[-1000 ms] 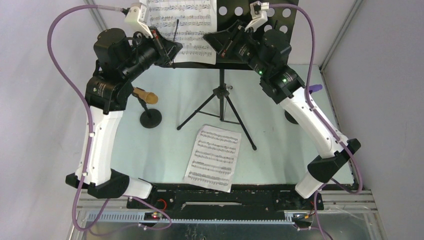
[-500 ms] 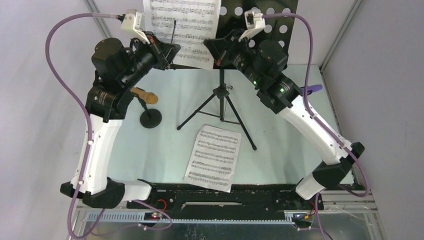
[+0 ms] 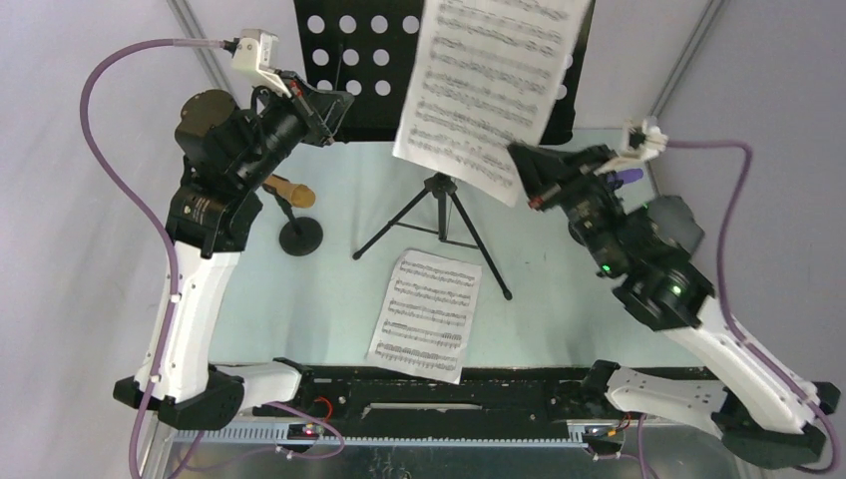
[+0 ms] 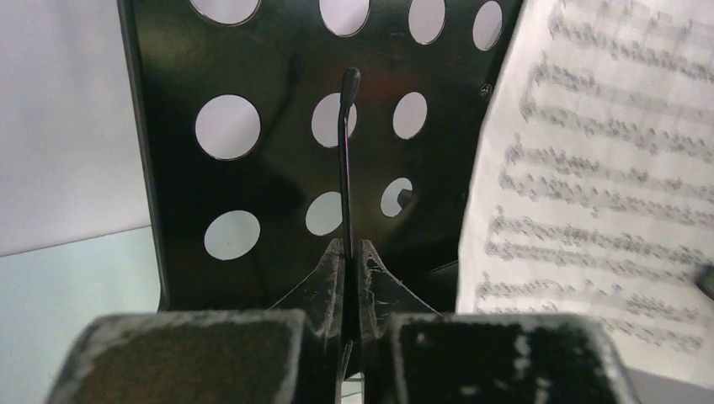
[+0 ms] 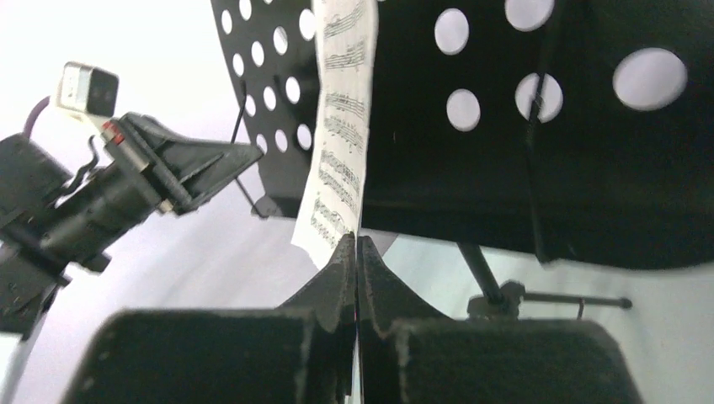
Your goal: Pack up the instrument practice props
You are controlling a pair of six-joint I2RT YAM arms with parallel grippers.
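The black perforated music rack [image 3: 359,60] stands on tripod legs [image 3: 439,220] at the back. My left gripper [image 3: 344,100] is shut on the rack's thin black page-retainer wire [image 4: 345,168], also seen between the jaws in the left wrist view [image 4: 354,248]. My right gripper [image 3: 521,160] is shut on the lower edge of a white sheet-music page [image 3: 489,90] and holds it in the air, in front of the rack's right half; the right wrist view shows this grip [image 5: 357,240] on the page [image 5: 341,126]. A second page [image 3: 426,314] lies flat on the table.
A tan microphone [image 3: 289,190] sits in a black round-based holder [image 3: 300,237] at the left. A purple microphone [image 3: 629,178] shows partly behind my right arm; its holder is hidden. Grey walls enclose the back and sides.
My right arm has pulled back and to the right, drawing the page off the rack's left half into the air. My left gripper has stayed at the retainer wire.
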